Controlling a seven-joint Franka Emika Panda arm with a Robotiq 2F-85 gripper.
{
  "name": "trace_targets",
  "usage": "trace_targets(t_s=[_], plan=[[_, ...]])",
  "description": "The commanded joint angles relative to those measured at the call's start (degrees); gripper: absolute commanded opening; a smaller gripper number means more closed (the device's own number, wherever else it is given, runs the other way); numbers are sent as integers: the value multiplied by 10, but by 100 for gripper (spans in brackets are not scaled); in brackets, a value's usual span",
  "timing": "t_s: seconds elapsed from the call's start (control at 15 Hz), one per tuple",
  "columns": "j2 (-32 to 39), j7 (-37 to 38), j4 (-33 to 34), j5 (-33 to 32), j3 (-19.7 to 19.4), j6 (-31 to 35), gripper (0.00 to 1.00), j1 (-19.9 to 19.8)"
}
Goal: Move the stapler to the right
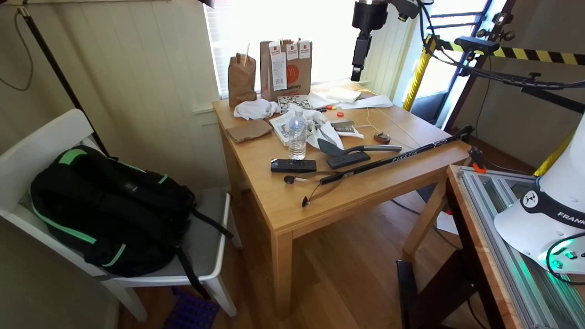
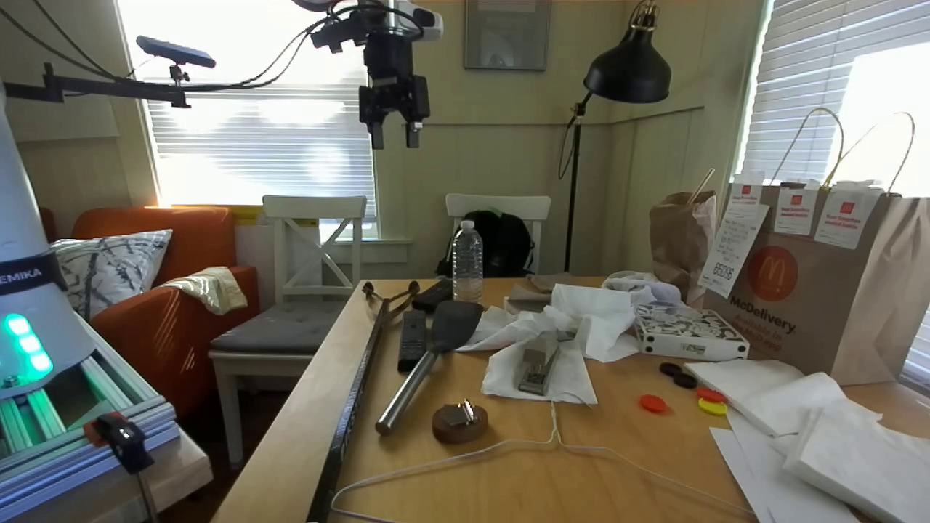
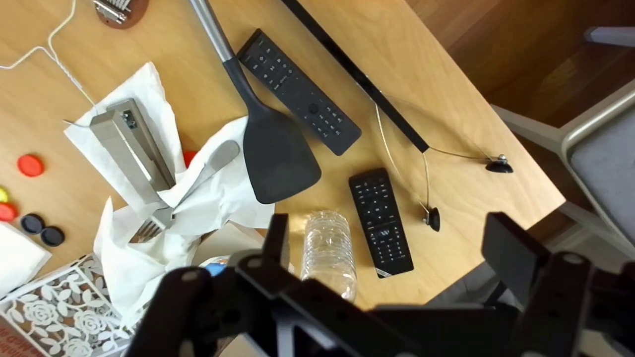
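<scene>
The grey stapler point(image 3: 124, 156) lies on a crumpled white napkin point(image 3: 151, 89) at the left of the wrist view. It also shows on the table in both exterior views point(image 1: 343, 124) point(image 2: 536, 370). A fork pokes out of the napkin by one end of the stapler. My gripper point(image 3: 389, 233) is open and empty, its fingers wide apart. It hangs high above the table in both exterior views point(image 1: 356, 73) point(image 2: 395, 138), well apart from the stapler. In the wrist view the stapler lies outside the span of the fingers.
A clear bottle point(image 2: 467, 261) stands upright near two black remotes point(image 3: 381, 223) point(image 3: 300, 91). A black spatula point(image 3: 278, 153) lies between stapler and remotes. A long black grabber point(image 1: 388, 161) runs along the table edge. Paper bags point(image 1: 287, 68) stand at the back. A thin cord point(image 2: 501, 444) lies by the stapler.
</scene>
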Motion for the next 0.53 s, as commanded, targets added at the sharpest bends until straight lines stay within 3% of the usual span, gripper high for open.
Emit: trace_targets(t_s=[0.0, 0.27, 0.33, 0.47], plan=[[79, -93, 69, 27, -17, -39, 100, -20], [154, -145, 133, 32, -25, -70, 100, -56], [104, -113, 80, 9, -13, -43, 100, -50], [134, -127, 105, 13, -14, -50, 100, -64]])
